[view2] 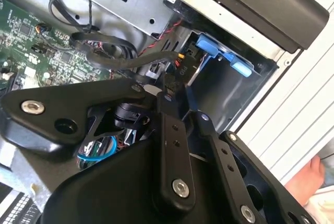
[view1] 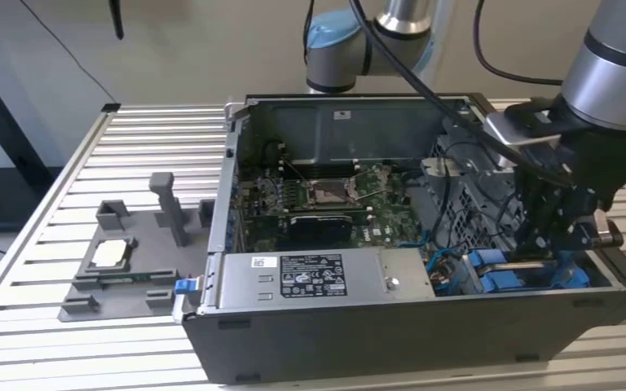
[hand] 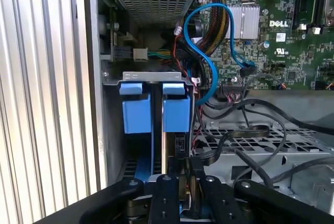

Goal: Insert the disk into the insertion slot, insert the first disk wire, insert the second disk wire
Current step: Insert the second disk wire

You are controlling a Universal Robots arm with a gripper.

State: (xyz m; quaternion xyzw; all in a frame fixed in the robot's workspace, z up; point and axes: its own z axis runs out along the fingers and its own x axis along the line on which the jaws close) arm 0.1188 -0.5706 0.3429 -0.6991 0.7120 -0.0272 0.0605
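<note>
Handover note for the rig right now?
Pincer: down inside the computer case, at the drive bay near the exterior view's right corner; open or shut, cannot tell.
Disk: blue carriers stand upright side by side in the bay in the first wrist view; the pincer's fingers sit at the nearer end of one.
Wires: a black cable runs to the fingers; a blue cable loops over the motherboard.
Done/left: whether the disk is fully seated and either wire plugged cannot be told.

The computer case [view1: 400, 326] is lying open on the slatted table [view1: 30, 326]. Inside, the power supply [view1: 319, 274] is sitting along the near wall, the motherboard [view1: 324, 204] behind it. The gripper [view1: 541, 248] is reaching into the drive bay [view1: 531, 277] at the exterior view's right, apparently beside the disk [hand: 176, 112]. A fixture tray [view1: 117, 269] is lying outside the case at the exterior view's left.
</note>
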